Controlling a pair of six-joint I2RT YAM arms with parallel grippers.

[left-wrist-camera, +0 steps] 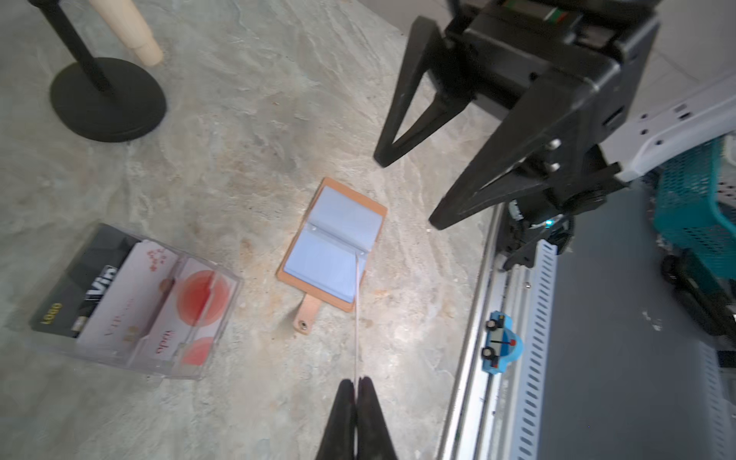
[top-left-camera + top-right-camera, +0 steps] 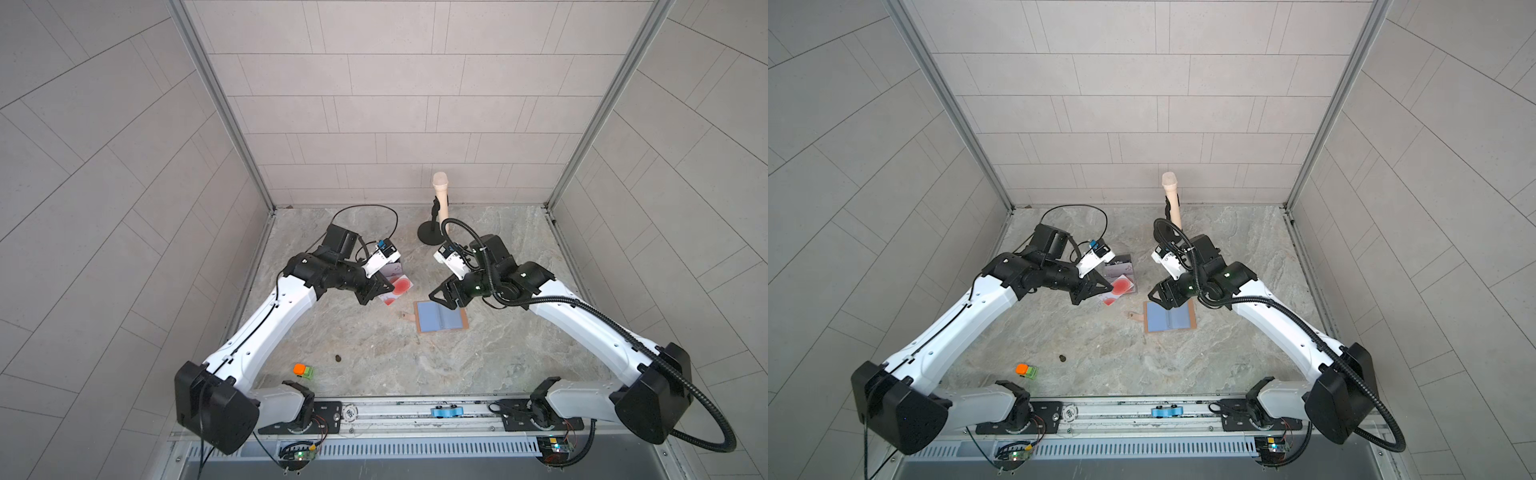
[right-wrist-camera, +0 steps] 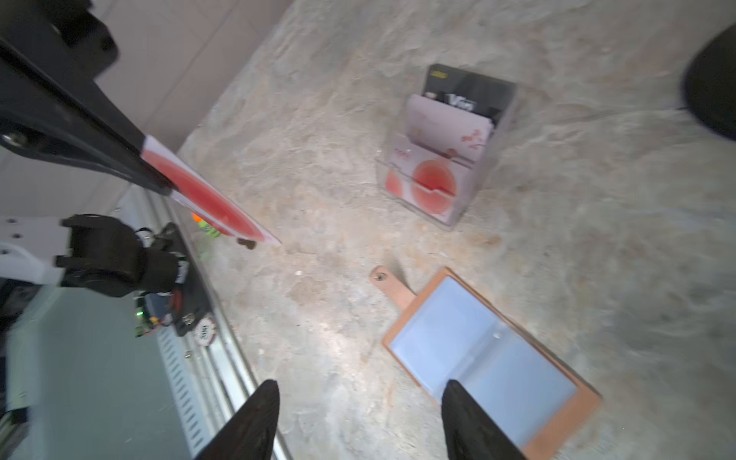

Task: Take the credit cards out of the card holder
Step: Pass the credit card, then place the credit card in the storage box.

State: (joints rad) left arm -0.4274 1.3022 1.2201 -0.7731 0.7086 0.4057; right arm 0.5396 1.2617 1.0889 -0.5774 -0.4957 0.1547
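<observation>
The card holder (image 2: 439,316) (image 2: 1170,316) (image 1: 334,247) (image 3: 486,358) lies open on the table, its blue-grey sleeves showing empty. My left gripper (image 1: 356,380) (image 2: 384,291) is shut on a white credit card with red circles (image 3: 207,195) (image 1: 357,310) (image 2: 401,285), held in the air left of the holder. A clear box (image 1: 223,278) (image 3: 498,159) holds a dark "Vip" card (image 1: 99,278), a pale pink card (image 1: 131,294) and a red-circle card (image 1: 199,302). My right gripper (image 3: 360,384) (image 2: 442,301) hangs open over the holder's far edge, with nothing between its fingers.
A microphone on a black stand (image 2: 430,237) rises at the back. An orange-green toy (image 2: 303,370) and a small dark bit (image 2: 338,357) lie front left. A blue toy car (image 2: 446,411) and a chip (image 2: 350,412) sit on the front rail.
</observation>
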